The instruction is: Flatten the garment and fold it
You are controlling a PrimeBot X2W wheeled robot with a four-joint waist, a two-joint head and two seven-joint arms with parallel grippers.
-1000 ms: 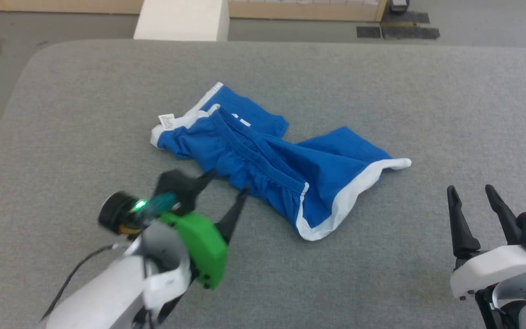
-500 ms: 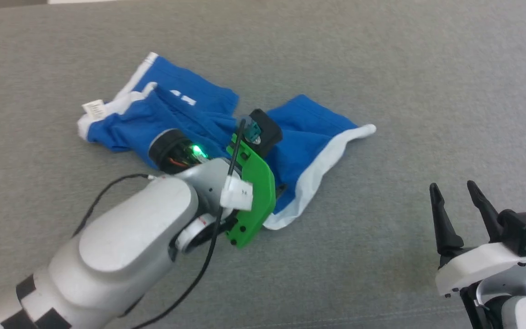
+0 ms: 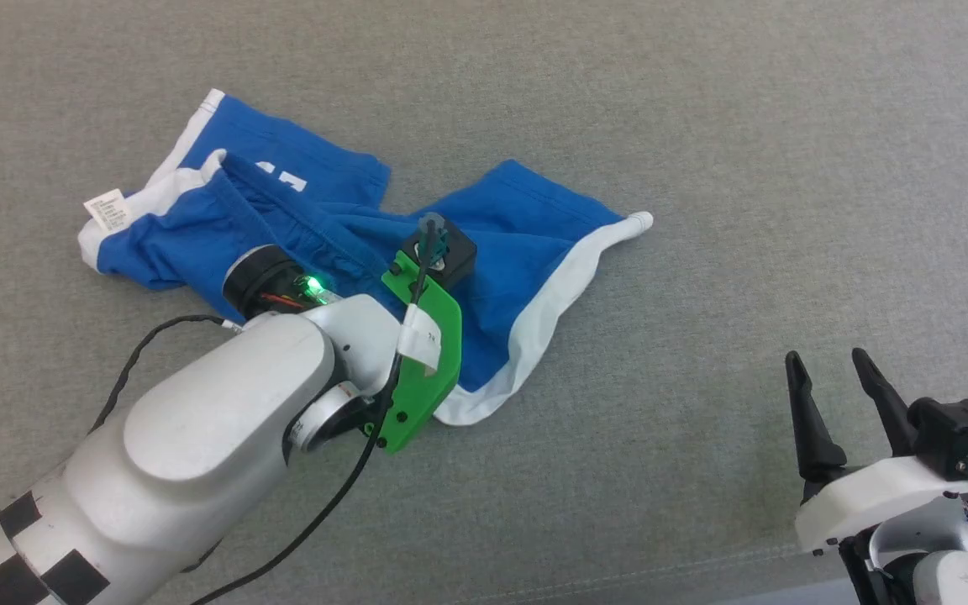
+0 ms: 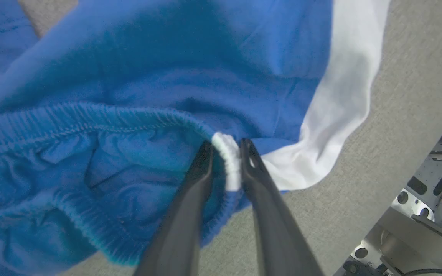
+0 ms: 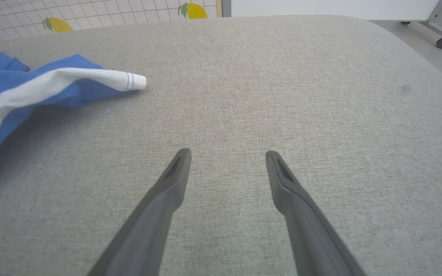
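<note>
Garment (image 4: 159, 76) pinched by L end effector (image 4: 226, 148).

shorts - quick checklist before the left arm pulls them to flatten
1. Left end effector closed on the white waistband end of the shorts: ok.
2. Only one fabric layer pinched: cannot tell.
3. Shorts lying flat: not ok, bunched, with the legs spread apart.
4. Right end effector open and apart from the fabric: ok.
5. White hem corner lying loose on the grey surface, not caught on anything: ok.
</note>
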